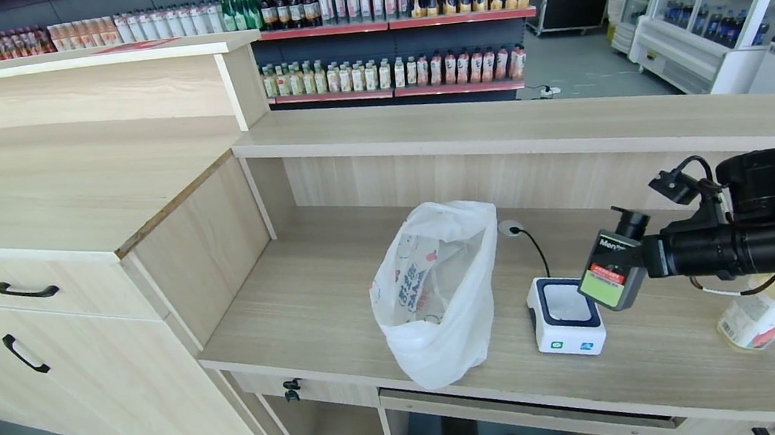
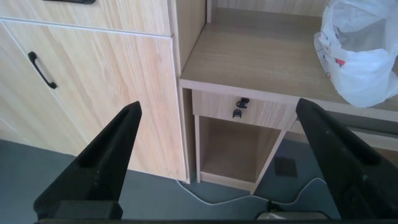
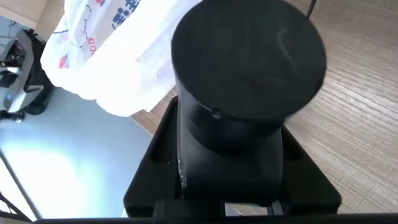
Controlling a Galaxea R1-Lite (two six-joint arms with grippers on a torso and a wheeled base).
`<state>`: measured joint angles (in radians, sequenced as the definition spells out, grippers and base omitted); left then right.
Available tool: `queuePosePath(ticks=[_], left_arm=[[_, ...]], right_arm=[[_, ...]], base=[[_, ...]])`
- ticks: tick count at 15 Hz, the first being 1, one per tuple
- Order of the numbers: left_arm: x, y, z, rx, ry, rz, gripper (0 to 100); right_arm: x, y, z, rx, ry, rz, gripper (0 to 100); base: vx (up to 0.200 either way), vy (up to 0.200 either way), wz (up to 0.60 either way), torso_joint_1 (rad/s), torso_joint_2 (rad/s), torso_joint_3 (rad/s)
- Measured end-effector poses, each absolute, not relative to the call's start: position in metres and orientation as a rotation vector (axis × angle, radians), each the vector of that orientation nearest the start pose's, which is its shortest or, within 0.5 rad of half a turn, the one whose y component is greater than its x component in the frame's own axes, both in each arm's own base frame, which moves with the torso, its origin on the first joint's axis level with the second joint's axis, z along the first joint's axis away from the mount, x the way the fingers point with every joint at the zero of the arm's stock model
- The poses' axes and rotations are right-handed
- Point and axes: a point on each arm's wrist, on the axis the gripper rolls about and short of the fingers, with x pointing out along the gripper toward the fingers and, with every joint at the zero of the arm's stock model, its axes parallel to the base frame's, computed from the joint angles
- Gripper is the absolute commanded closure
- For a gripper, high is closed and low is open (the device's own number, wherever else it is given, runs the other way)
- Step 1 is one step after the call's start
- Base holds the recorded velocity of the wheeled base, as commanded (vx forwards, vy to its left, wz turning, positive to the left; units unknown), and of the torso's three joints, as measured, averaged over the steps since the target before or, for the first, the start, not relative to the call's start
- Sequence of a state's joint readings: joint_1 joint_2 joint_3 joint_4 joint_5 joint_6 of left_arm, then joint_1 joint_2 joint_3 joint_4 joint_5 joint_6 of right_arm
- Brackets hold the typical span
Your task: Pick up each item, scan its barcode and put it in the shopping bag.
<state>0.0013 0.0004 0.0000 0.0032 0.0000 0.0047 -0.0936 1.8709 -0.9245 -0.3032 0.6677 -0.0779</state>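
Above counter (image 1: 310,305), green-and-red-labelled dark bottle (image 1: 613,271)

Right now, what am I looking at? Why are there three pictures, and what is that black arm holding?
This is a robot with two arms, working at a shop counter. The big picture comes from a camera on its head, looking down. The two small ones come from cameras on its wrists.

On the wooden counter stand a white plastic bag, a small white scanner and a yellow bottle.

The right gripper is shut on a dark bottle, held close by the scanner. The right wrist picture looks at its black cap from very near.

The left gripper is open and holds nothing. It is held high, near the cupboard beside the counter.
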Motion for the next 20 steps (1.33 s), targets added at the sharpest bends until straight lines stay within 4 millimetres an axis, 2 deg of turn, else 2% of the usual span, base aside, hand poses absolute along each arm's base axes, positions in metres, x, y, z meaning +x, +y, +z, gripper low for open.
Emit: queuePosePath(ticks=[7, 20], left_arm=[[-0.023, 0.0, 0.075, 0.005, 0.004, 0.001, 0], [-0.023, 0.0, 0.075, 0.005, 0.004, 0.001, 0]], right_arm=[[0.344, -0.013, 0.116, 0.17, 0.553, 0.647, 100], [0.37, 0.013, 0.093, 0.135, 0.574, 0.677, 100]], base=[[0.0, 0.0, 0.0, 0.0, 0.0, 0.0], [0.0, 0.0, 0.0, 0.0, 0.0, 0.0]])
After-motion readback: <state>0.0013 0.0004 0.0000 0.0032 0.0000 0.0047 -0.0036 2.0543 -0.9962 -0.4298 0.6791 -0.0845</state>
